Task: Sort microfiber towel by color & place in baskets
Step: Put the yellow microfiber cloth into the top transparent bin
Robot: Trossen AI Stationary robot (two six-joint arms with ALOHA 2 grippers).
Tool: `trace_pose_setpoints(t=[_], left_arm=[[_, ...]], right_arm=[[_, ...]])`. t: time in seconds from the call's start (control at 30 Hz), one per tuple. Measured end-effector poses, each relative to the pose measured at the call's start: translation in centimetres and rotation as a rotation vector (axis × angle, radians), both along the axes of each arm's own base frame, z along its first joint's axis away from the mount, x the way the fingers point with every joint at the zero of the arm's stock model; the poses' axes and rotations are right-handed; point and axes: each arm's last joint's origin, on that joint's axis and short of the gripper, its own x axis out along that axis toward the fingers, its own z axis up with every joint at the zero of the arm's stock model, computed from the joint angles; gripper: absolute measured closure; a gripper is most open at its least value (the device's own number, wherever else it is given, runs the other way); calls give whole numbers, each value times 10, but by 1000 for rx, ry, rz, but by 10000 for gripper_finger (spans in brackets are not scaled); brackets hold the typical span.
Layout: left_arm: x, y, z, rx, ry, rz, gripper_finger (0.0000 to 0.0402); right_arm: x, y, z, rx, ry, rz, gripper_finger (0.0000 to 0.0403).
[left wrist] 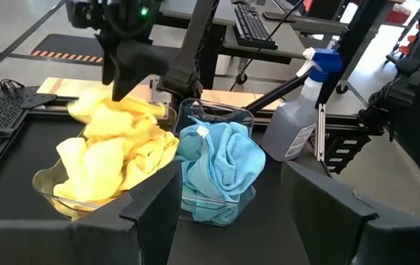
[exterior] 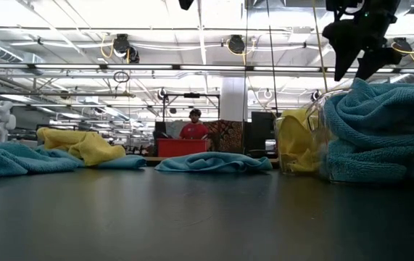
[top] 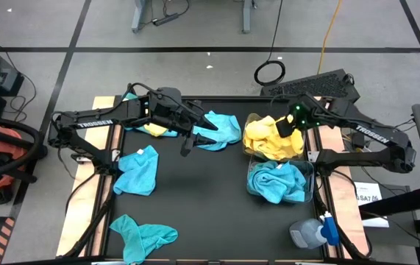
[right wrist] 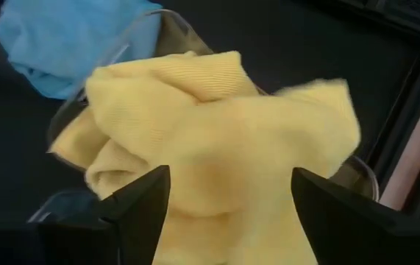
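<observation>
The right claw (top: 286, 125) hangs with its fingers spread wide directly above the bin of yellow cloths (top: 249, 151), gripping nothing; the topmost yellow cloth (right wrist: 224, 147) sits heaped just beneath its fingers, loose and blurred at one edge. The heap rises above the bin's rim, so a fold could likely spill over the side or snag a finger if the arm pulls away low. Just beside it, the bin of blue cloths (top: 311, 190) is also piled above its rim and could shed a cloth if nudged. The right arm reaches in from the table's right edge, bent at the elbow. The left claw (top: 202, 132), likewise open and empty, hovers near the table's far edge, close by a blue cloth (top: 221, 129) and a yellow cloth (top: 154, 129) not yet sorted. Two more blue cloths (top: 137, 171) lie on the table's left half. A spray bottle (top: 314, 231) stands near the blue bin.
</observation>
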Motion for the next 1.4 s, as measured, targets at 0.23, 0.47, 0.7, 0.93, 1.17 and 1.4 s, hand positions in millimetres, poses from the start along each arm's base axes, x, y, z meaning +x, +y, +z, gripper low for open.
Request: trace_pose_setpoints(t=[0.23, 0.47, 0.7, 0.93, 1.17, 1.4], left_arm=[[0, 0, 0, 0, 0, 0, 162], [0, 0, 0, 0, 0, 0, 162], [-1, 0, -2, -4, 27, 0, 162], [-4, -1, -9, -15, 97, 0, 162], [-4, -1, -9, 3, 100, -8, 162], [-4, -1, -9, 8, 97, -10, 162]], right_arm=[[3, 0, 2, -1, 7, 7, 163], [16, -9, -9, -35, 118, 20, 291], [30, -16, -44, 4, 198, 45, 391], [30, -15, -94, 91, 243, 45, 390], [25, -12, -119, 101, 255, 45, 398], [23, -13, -121, 80, 285, 49, 397]])
